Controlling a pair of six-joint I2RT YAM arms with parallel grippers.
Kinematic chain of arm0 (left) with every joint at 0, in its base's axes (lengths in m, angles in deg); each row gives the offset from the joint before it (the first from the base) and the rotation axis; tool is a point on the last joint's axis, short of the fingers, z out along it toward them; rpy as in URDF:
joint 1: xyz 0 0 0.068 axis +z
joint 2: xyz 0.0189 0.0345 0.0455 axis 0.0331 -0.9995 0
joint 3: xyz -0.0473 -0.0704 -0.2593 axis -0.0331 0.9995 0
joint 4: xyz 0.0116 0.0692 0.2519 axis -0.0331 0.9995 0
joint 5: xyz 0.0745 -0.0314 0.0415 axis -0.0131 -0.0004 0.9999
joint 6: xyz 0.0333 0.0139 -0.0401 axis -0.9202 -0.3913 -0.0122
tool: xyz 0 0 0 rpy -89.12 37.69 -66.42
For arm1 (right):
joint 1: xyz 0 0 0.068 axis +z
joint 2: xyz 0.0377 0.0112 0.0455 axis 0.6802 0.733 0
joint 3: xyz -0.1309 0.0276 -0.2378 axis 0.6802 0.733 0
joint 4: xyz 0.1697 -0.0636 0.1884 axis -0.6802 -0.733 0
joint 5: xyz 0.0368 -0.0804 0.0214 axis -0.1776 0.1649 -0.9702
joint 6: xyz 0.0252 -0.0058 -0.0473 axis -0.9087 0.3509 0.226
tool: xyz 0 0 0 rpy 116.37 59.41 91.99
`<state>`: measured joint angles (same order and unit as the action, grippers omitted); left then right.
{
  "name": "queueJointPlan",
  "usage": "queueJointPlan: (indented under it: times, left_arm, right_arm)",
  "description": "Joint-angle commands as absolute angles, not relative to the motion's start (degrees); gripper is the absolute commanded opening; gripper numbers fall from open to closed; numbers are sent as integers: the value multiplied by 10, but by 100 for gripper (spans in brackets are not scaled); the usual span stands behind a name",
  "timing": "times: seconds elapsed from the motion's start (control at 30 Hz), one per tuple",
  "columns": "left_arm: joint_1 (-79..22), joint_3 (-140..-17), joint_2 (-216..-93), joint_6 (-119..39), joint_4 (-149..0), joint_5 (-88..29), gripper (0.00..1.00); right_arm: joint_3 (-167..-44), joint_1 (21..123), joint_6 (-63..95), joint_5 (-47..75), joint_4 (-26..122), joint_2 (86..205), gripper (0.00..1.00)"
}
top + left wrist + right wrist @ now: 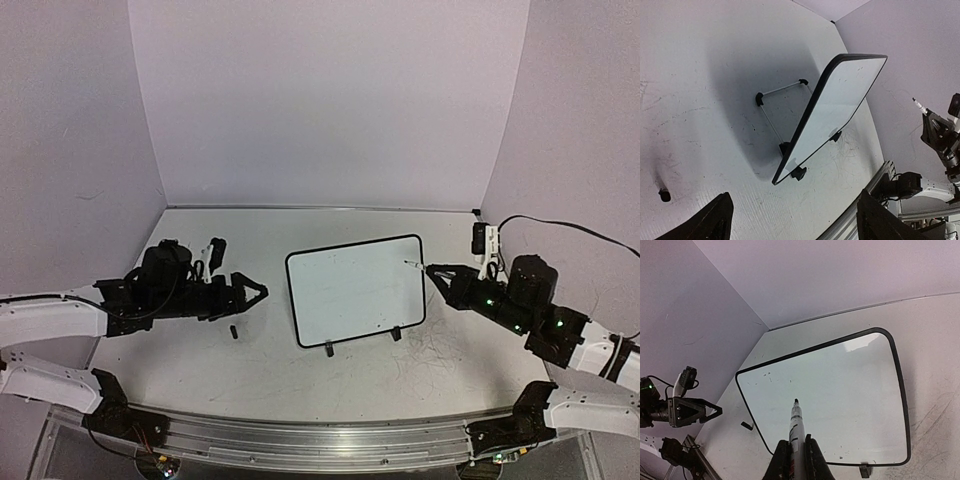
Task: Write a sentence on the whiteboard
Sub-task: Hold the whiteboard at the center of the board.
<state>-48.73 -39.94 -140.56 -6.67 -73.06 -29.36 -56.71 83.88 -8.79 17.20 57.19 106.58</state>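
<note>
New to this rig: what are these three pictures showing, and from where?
Two robot arms are bolted at the near edge of a table. One picture looks down from above and behind them; the other two come from a camera on each wrist. A small whiteboard stands propped on the table, no words on it. The right gripper is shut on a marker aimed at the board. The left gripper is open and empty; a small black cap lies near it.

A white whiteboard (355,290), framed in black, on a pale grey table (260,370) scuffed with dark scribbles; the marker (796,422) is white, black-tipped.
</note>
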Motion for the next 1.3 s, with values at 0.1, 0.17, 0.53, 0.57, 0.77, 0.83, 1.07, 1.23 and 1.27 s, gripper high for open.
queueJointPlan:
  times: [0.1, 0.17, 0.53, 0.57, 0.77, 0.83, 1.07, 1.23, 1.27]
  left_arm:
    - [-491, -417, -1511, -60, -814, -330, 78]
    - [-491, -420, -1519, -71, -820, -327, 75]
    - [-432, -417, -1536, -144, -963, -504, 90]
    - [-416, -412, -1540, -143, -987, -525, 95]
    - [-354, -425, -1605, -132, -1085, -607, 98]
    - [-353, -445, -1636, -135, -1106, -628, 96]
    - [-352, -485, -1693, -186, -1160, -669, 80]
    - [-349, -536, -1739, -180, -1161, -680, 72]
    - [-348, -547, -1752, -178, -1160, -692, 72]
  right_arm:
    - [-577, 837, -92, 160, 597, 1085, 0]
    - [-578, 838, -87, 152, 599, 1090, 0]
    - [-621, 839, -13, 107, 584, 1181, 0]
    - [-625, 839, -8, 103, 586, 1187, 0]
    - [-645, 840, 18, 93, 594, 1197, 0]
    - [-653, 841, 28, 91, 596, 1200, 0]
    - [-684, 841, 64, 78, 612, 1236, 0]
    - [-702, 841, 65, 57, 638, 1265, 0]
    - [-704, 841, 64, 54, 643, 1269, 0]
